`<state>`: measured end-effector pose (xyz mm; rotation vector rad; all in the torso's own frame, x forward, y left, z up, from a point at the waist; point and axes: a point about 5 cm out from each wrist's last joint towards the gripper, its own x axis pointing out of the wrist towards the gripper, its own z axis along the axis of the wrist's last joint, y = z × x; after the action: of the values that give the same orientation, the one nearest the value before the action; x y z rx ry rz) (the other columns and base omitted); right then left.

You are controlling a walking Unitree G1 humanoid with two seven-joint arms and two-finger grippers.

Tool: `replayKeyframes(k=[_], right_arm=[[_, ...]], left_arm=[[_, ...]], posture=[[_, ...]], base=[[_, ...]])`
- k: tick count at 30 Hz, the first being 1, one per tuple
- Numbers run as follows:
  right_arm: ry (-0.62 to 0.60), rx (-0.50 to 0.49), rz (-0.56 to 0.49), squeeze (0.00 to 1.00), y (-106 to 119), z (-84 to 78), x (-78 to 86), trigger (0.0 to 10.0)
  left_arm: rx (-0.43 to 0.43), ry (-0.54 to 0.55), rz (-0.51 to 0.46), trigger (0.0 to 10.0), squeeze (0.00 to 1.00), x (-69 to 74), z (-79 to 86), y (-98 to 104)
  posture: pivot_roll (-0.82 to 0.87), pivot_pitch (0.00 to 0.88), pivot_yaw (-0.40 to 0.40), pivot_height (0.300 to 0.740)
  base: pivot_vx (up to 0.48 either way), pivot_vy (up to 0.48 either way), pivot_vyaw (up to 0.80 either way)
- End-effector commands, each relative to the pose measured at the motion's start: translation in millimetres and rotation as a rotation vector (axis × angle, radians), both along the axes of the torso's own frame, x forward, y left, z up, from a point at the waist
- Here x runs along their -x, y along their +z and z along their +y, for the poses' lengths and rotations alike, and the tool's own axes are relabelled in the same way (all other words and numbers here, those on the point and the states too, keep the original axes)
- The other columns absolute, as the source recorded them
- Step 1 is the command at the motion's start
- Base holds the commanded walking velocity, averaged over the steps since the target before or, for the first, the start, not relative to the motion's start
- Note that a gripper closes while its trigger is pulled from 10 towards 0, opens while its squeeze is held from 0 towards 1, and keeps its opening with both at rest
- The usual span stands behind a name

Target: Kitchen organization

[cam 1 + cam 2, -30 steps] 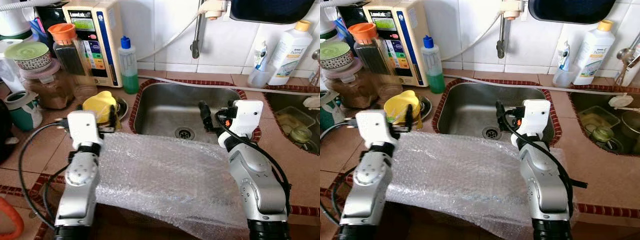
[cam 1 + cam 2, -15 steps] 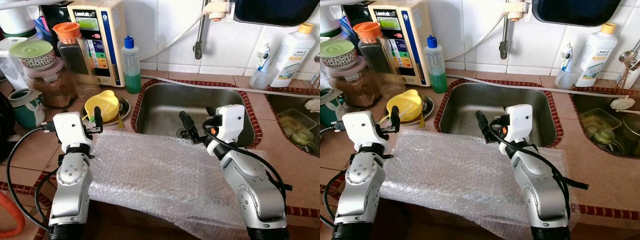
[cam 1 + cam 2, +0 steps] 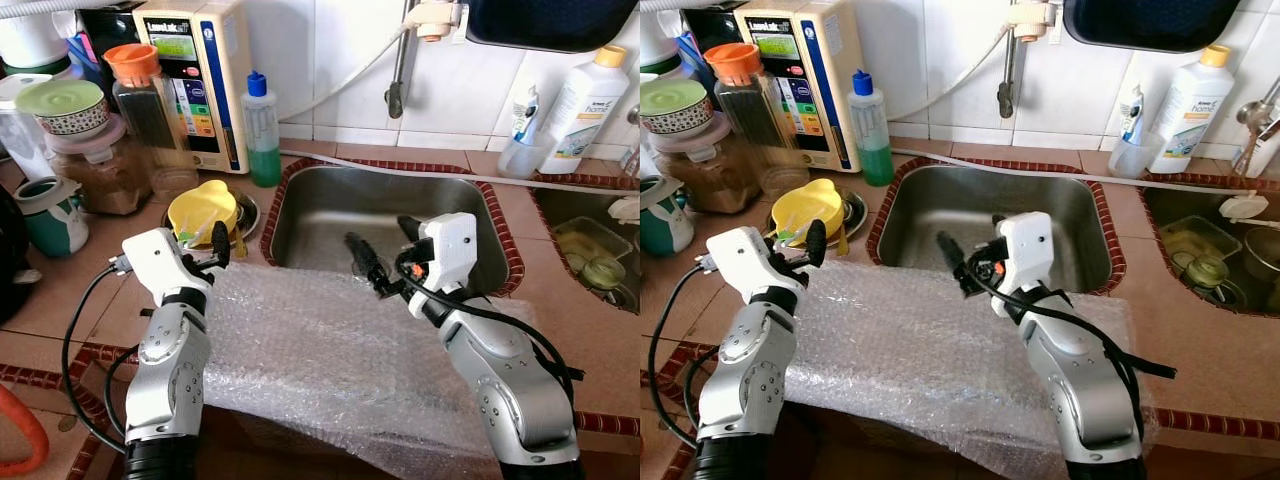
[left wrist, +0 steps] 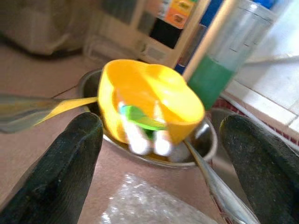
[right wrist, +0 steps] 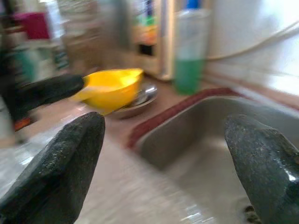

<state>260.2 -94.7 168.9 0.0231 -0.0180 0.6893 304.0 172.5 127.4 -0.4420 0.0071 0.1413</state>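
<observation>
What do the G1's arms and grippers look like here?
Silver jointed arms end in white boxy wrist housings. Each gripper, left gripper and right gripper, has two long black textured fingers. Black cables loop along both arms; the right wrist shows an orange-red mark.

bubble wrap (image 3: 930,345) on counter, sink (image 3: 940,215) behind

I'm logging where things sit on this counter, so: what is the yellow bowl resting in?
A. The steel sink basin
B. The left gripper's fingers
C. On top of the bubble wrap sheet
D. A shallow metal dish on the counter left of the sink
D: the yellow bowl sits in a shallow metal dish on the counter beside the sink, beyond the bubble wrap, with the open left gripper short of it.
</observation>
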Motion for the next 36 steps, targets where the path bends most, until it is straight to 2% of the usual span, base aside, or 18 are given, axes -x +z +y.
replayKeyframes(k=[1,5,8,16,20,22,23,24,25,26,27,28,29,31,32,33,34,36], right_arm=[[0.043,-0.002,-0.005,0.00,3,4.7,4.4,10.0],[0.055,0.008,-0.009,0.00,1,6.9,5.9,10.0],[0.067,0.019,-0.011,0.00,1,7.8,7.3,10.0],[0.073,0.032,-0.021,0.00,1,8.2,7.9,10.0],[0.080,0.032,-0.023,0.00,1,9.5,9.2,10.0],[0.093,0.020,-0.022,0.00,1,10.6,11.0,10.0],[0.119,-0.012,-0.005,0.00,1,11.7,13.4,10.0],[0.119,-0.012,-0.005,0.00,1,11.7,13.4,10.0],[0.135,-0.036,0.012,0.00,0,12.1,15.3,10.0],[0.137,-0.032,0.012,0.00,0,11.9,15.6,10.0],[0.139,-0.029,0.012,0.00,0,11.7,16.0,10.0],[0.140,-0.025,0.011,0.00,0,11.6,16.0,10.0],[0.139,-0.026,0.011,0.00,0,11.7,16.0,10.0],[0.139,-0.027,0.012,0.00,0,11.9,16.0,10.0],[0.139,-0.028,0.012,0.00,0,12.0,16.0,10.0],[0.139,-0.028,0.012,0.00,0,12.1,16.0,10.0],[0.140,-0.029,0.013,0.00,0,12.3,16.1,10.0],[0.139,-0.030,0.014,0.00,0,12.0,15.6,10.0]], left_arm=[[0.017,0.000,0.013,10.0,0.00,-3.1,0.3,0],[0.024,0.001,0.015,10.0,0.00,-4.0,0.9,0],[0.121,0.014,0.048,10.0,0.00,-7.2,1.0,-5],[0.225,0.016,0.033,9.9,0.00,-15.3,0.8,-1],[0.242,0.017,0.018,10.0,0.00,-17.6,0.8,2],[0.245,0.027,0.012,7.7,0.00,-18.1,2.4,3],[0.248,0.033,0.010,5.4,0.00,-18.4,3.0,3],[0.248,0.033,0.010,5.4,0.00,-18.4,3.0,3],[0.252,0.035,0.007,1.6,0.00,-18.7,3.2,3],[0.254,0.036,0.008,0.3,0.00,-18.9,3.4,3],[0.258,0.037,0.008,0.0,0.00,-19.1,3.5,3],[0.260,0.037,0.008,0.0,0.00,-19.4,3.6,3],[0.256,0.037,0.009,0.5,0.00,-19.6,3.8,3],[0.252,0.037,0.010,0.5,0.00,-19.7,4.0,3],[0.250,0.038,0.011,4.8,0.00,-19.7,4.3,3],[0.250,0.038,0.012,4.8,0.00,-19.6,4.4,3],[0.252,0.039,0.011,6.9,0.00,-19.7,4.4,3],[0.244,0.038,0.009,10.0,0.00,-19.8,4.1,4]], posture=[[0.02,0.000,0.024,0.740],[0.02,0.000,0.026,0.740],[0.02,0.000,0.025,0.740],[0.02,0.000,0.028,0.740],[0.02,0.000,0.028,0.740],[0.02,0.000,0.031,0.740],[0.01,0.000,0.032,0.740],[0.01,0.000,0.032,0.740],[0.01,0.000,0.032,0.740],[0.01,0.000,0.034,0.740],[0.01,0.000,0.034,0.740],[0.01,0.000,0.034,0.740],[0.01,0.000,0.034,0.740],[0.01,0.000,0.035,0.740],[0.02,0.000,0.035,0.740],[0.02,0.000,0.035,0.740],[0.02,0.000,0.036,0.740],[0.02,0.000,0.035,0.740]], base=[[0.000,0.000,0.00],[0.000,0.000,0.00],[0.000,0.000,0.00],[0.000,0.000,0.00],[0.000,0.000,0.00],[0.000,0.000,0.00],[0.000,0.000,0.00],[0.000,0.000,0.00],[0.000,0.000,0.00],[0.000,0.000,0.00],[0.000,0.000,0.00],[0.000,0.000,0.00],[0.000,0.000,0.00],[0.000,0.000,0.00],[0.000,0.000,0.00],[0.000,0.000,0.00],[0.000,0.000,0.00],[0.000,0.000,0.00]])
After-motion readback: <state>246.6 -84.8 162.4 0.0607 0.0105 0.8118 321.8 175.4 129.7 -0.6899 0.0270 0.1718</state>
